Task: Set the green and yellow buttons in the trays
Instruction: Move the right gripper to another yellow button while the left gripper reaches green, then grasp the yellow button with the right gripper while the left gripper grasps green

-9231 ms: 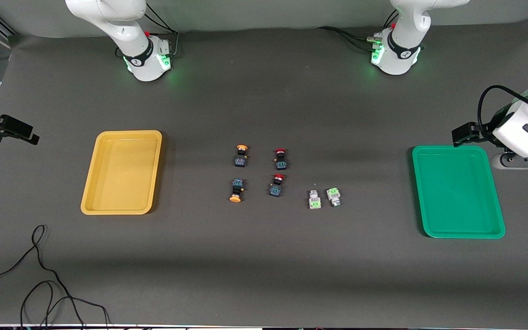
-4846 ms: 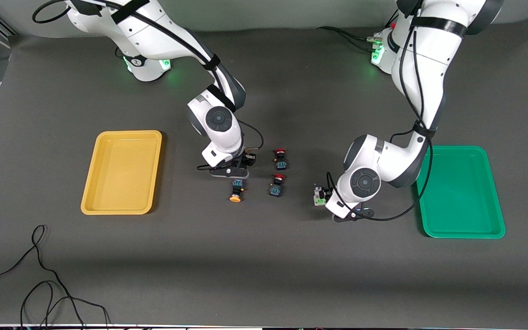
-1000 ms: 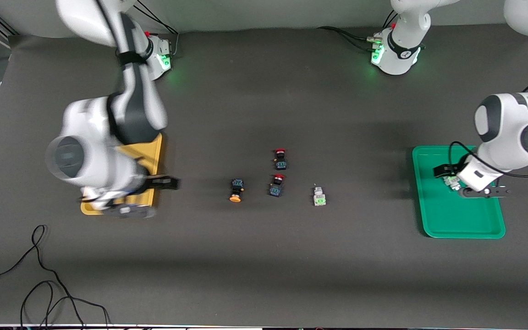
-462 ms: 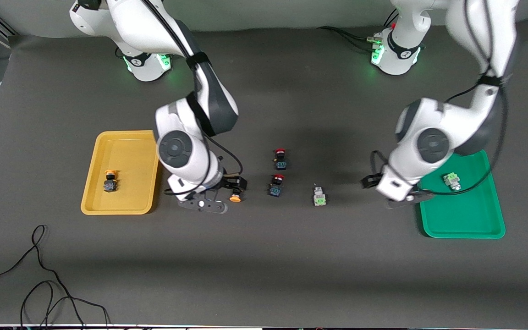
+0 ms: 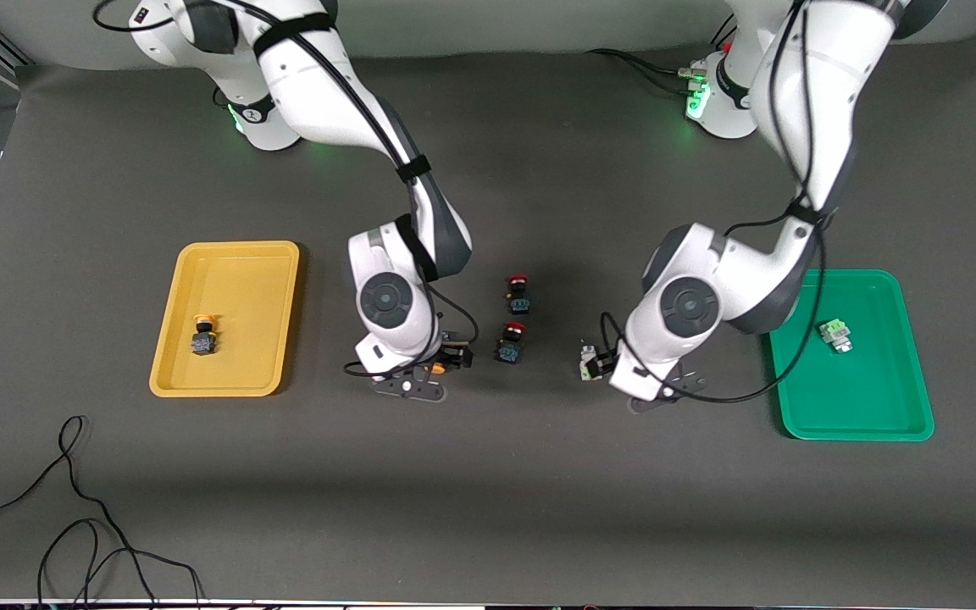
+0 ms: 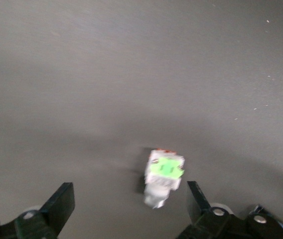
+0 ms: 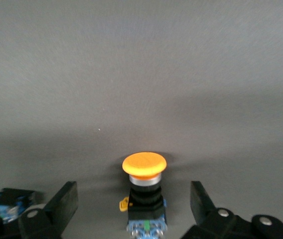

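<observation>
Reading across, one yellow button (image 5: 202, 335) lay in the yellow tray (image 5: 238, 254). The right gripper (image 5: 440, 363) was still above the second yellow button (image 7: 144, 191), jaws apart; the left gripper (image 5: 600, 366) was likewise still above the last green button (image 6: 163, 177) on the table. One green button (image 5: 834, 333) sat in the green tray (image 5: 861, 424). We judged lowering came next.

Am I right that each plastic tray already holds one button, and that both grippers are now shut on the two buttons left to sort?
Not quite: each wrist view shows open fingers above a button lying on the table, the left gripper at the green-capped whitish button, the right gripper at the orange-yellow-capped dark button. The trays are as you say.
</observation>
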Robot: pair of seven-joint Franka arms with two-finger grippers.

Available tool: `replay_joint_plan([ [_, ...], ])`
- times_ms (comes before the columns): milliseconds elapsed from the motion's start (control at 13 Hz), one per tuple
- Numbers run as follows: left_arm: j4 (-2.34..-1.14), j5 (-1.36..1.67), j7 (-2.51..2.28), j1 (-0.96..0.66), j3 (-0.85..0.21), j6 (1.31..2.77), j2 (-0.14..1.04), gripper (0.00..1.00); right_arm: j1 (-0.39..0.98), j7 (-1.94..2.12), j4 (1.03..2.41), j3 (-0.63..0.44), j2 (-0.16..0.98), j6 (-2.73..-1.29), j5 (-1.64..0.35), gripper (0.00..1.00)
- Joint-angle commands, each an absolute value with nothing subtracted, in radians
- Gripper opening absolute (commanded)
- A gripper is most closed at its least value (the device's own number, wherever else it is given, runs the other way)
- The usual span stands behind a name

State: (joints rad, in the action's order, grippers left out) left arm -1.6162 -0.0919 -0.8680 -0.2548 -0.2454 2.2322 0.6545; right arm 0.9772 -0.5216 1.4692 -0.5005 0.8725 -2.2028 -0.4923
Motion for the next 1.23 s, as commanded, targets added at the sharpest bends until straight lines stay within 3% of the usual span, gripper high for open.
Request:
replay_joint_plan([
  [0, -1.572, -0.081, -0.917, -0.311, -0.230, 2.285, 0.730, 1.00, 0.983, -0.540, 1.474, -0.508, 0.873, -2.220, -0.512, 0.95],
  [154, -1.572, -0.094, -0.972, -0.334, -0.229, 2.336, 0.764, 1.00, 0.979, -0.540, 1.476, -0.503, 0.885, -2.230, -0.512, 0.76],
  [308, -1.572, -0.098, -0.974, -0.351, -0.224, 2.353, 0.787, 1.00, 0.976, -0.537, 1.476, -0.503, 0.882, -2.233, -0.512, 0.37],
  [385, -1.572, -0.109, -0.974, -0.351, -0.224, 2.353, 0.796, 0.99, 0.976, -0.537, 1.476, -0.503, 0.882, -2.233, -0.512, 0.26],
  [538, -1.577, -0.149, -0.973, -0.351, -0.222, 2.350, 0.799, 0.98, 0.974, -0.531, 1.476, -0.503, 0.876, -2.229, -0.512, 0.21],
  [615, -1.578, -0.179, -0.965, -0.350, -0.222, 2.347, 0.799, 0.88, 0.966, -0.520, 1.474, -0.505, 0.865, -2.220, -0.511, 0.20],
  [692, -1.578, -0.202, -0.962, -0.350, -0.222, 2.345, 0.801, 0.47, 0.959, -0.519, 1.471, -0.508, 0.841, -2.189, -0.509, 0.18],
  [769, -1.578, -0.210, -0.963, -0.351, -0.222, 2.345, 0.802, 0.00, 0.948, -0.517, 1.459, -0.514, 0.815, -2.130, -0.506, 0.18],
  [1154, -1.574, -0.210, -0.973, -0.364, -0.212, 2.330, 0.792, 0.00, 0.931, -0.528, 1.359, -0.561, 0.680, -1.837, -0.500, 0.15],
])
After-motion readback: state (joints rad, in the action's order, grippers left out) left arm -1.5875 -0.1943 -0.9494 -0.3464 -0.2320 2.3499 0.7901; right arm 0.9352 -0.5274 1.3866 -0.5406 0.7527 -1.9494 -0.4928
